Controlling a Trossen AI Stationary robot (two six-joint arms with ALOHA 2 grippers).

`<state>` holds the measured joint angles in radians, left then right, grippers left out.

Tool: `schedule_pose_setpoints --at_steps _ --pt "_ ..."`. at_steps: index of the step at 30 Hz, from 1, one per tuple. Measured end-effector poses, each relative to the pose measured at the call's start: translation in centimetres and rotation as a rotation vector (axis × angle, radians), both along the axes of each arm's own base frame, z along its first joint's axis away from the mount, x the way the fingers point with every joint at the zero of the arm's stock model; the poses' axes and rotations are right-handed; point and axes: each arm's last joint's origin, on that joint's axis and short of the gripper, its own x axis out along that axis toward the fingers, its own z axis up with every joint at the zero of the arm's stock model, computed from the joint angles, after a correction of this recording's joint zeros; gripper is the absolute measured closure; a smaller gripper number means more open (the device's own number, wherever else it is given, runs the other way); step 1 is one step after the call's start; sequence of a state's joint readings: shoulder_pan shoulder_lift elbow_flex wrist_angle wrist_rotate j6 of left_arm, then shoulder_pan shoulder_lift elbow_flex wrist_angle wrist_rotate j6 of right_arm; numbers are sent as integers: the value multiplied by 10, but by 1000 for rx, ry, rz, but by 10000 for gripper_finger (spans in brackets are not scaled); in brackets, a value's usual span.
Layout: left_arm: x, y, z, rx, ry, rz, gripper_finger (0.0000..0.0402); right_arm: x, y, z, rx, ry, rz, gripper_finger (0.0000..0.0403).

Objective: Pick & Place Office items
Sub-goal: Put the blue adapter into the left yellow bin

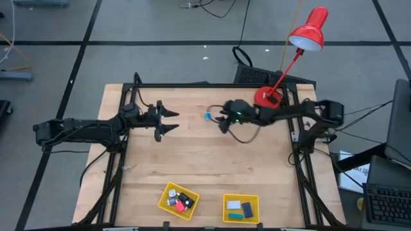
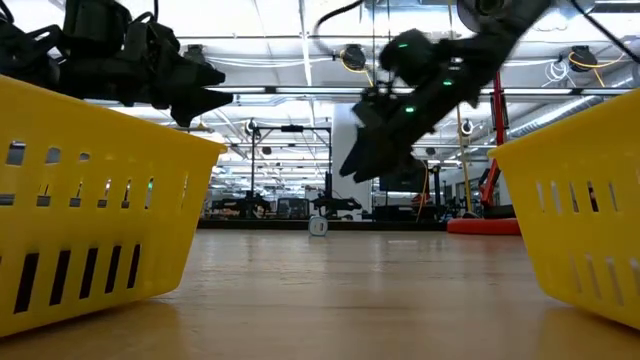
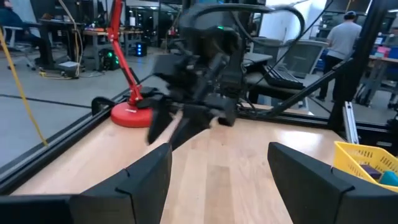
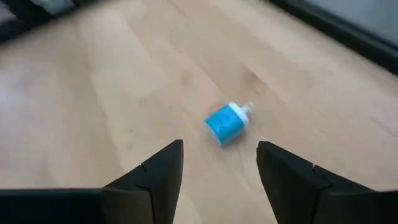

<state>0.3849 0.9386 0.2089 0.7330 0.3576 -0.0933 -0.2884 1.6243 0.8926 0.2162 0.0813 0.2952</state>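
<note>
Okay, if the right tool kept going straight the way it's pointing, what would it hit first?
Most likely the small blue and white item lying alone on the wooden table. It sits just ahead of the right tool, in line with the gap between its open fingers; how far ahead is hard to judge.

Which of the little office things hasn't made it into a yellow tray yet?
The small blue item with a white end. It lies alone on the bare wood just ahead of the right gripper; the other small items sit in the two yellow trays at the table's near edge.
</note>
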Motion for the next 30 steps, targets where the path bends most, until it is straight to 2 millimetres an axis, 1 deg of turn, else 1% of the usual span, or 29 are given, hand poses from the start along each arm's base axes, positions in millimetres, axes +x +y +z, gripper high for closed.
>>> schedule_pose_setpoints --at_steps 3,6,10,12,14,20,25,30 --pt "0 0 0 -1 3 -1 133 21 -11 5 28 89 -13 191" --pt "0 -1 0 0 3 -3 133 39 -25 6 61 113 -44 168" --pt "1 -2 -1 -1 5 -10 133 54 -43 -1 179 107 -71 132" --pt "1 -3 0 -2 4 -14 133 58 -50 -6 235 102 -73 119" --pt "1 -3 0 -2 4 -19 133 60 -54 -12 257 103 -86 111" --pt "2 -6 -1 -17 5 -35 133 62 -56 -30 279 151 -94 115" --pt "2 -7 0 6 4 -40 133 66 -47 -35 279 166 -74 127" --pt "2 -7 0 14 4 -40 133 71 -36 -34 242 175 -16 142"
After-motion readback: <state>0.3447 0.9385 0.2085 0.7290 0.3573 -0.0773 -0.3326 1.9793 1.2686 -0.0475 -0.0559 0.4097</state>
